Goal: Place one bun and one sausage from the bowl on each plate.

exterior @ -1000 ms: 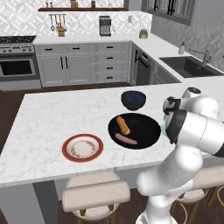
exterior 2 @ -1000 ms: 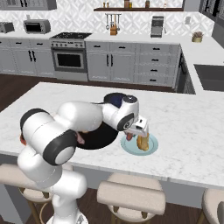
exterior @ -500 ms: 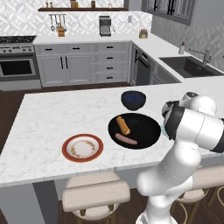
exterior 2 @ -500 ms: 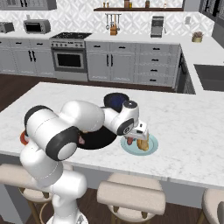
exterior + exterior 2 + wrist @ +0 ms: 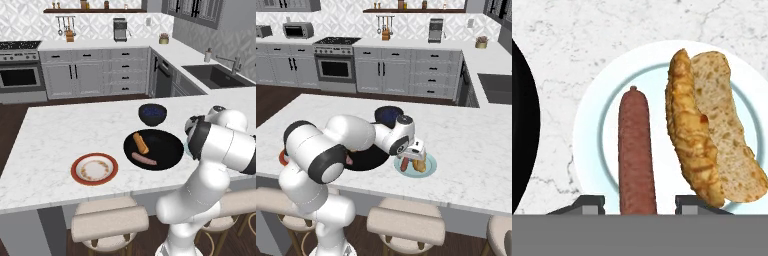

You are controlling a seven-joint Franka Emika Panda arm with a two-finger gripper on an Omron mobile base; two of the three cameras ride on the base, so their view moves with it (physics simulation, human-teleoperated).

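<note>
My gripper hangs low over the pale blue plate and is open. A pinkish-brown sausage lies on that plate between the fingertips, clear of both. A golden bun lies beside it on the same plate. From the right base view the gripper sits just over the blue plate. The black bowl holds one more bun and one more sausage. The cream plate with the red-orange rim stands bare at the left.
A small deep dark-blue bowl stands just behind the black bowl. The black bowl's rim lies close beside the blue plate. My own arm covers the blue plate in the left base view. Stools stand below the counter's front edge.
The hand has come down closer to the pale blue plate, and the sausage now rests on it between parted fingers. The bowl and the other plate have not moved.
</note>
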